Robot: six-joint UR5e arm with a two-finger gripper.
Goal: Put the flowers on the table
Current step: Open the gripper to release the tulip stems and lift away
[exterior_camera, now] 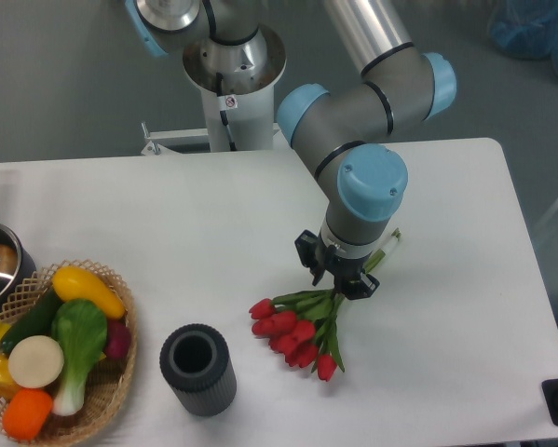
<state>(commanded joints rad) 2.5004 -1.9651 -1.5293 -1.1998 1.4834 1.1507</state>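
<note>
Hand (337,277) over flowers (295,328) stems, grip unclear, buds on table (204,242).

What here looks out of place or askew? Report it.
Only the flowers stand out: the bunch lies flat on the table while the vase beside it stands empty. Nothing looks spilled or damaged.

The gripper (335,277) points down over the white table (213,233), its fingers either side of the green stems of the flowers (292,332). The red buds fan out low and to the left, lying at the tabletop; whether the jaws grip cannot be made out. Near the front edge stands a dark ribbed vase (198,369), upright. At far left, a wicker basket (111,372) holds toy vegetables (55,345).
</note>
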